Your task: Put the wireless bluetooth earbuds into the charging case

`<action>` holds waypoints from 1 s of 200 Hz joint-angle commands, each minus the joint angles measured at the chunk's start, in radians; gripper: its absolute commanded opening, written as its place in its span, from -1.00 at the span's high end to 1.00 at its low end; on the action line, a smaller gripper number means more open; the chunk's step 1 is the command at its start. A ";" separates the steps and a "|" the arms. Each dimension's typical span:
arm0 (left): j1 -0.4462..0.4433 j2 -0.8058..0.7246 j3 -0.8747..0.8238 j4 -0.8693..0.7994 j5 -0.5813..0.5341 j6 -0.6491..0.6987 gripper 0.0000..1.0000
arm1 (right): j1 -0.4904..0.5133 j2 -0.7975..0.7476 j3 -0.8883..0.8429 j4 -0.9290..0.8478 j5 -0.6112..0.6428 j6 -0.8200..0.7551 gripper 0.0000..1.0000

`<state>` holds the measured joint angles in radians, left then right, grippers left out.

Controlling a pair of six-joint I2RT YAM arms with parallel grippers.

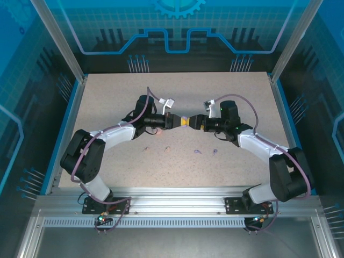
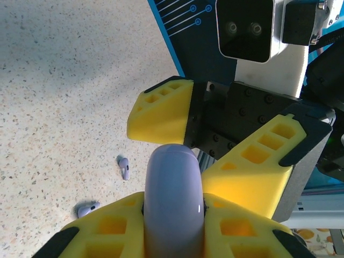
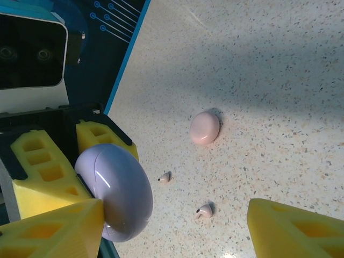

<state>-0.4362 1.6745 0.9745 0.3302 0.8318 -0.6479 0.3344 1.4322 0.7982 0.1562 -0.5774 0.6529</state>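
Two grippers meet nose to nose over the middle of the table [image 1: 107,97], and your risk sits between them. Your left gripper [image 2: 173,203] is clamped tight on the purple case [image 2: 172,172], a smooth, rounded shell held by one end only. Your right gripper [image 3: 174,212] stands wide open, its yellow fingers [image 2: 161,115] straddling the case's free end and holding nothing. If those jaws bite off-centre, the slick shell may well squirt out and drop. The two sets of fingers could also knock together and twist it askew. The case looks shut, so no earbud can go in yet. All four earbuds lie loose on the table, nearer the arm bases and well apart from both grippers. The pink earbuds [image 1: 146,149] lie on your left gripper's side, near the pink case [image 3: 204,128]. The purple earbuds [image 1: 215,152] lie on your right gripper's side.
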 commanded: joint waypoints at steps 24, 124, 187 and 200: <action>-0.004 -0.017 0.036 0.015 0.063 0.013 1.00 | -0.058 0.058 -0.035 0.000 0.036 0.010 -0.37; -0.004 0.001 0.037 -0.011 0.046 0.039 1.00 | -0.080 -0.028 -0.040 -0.038 -0.002 0.012 -0.37; -0.010 -0.050 -0.030 0.028 -0.174 0.092 1.00 | -0.077 0.000 0.041 -0.162 0.114 0.445 -0.58; -0.024 -0.067 -0.072 0.111 -0.237 0.109 1.00 | -0.058 0.011 0.040 -0.114 0.123 0.577 -0.60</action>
<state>-0.4423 1.6661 0.9649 0.3382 0.7387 -0.6010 0.2653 1.4132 0.8146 0.0372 -0.4942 0.9279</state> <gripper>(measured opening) 0.235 0.791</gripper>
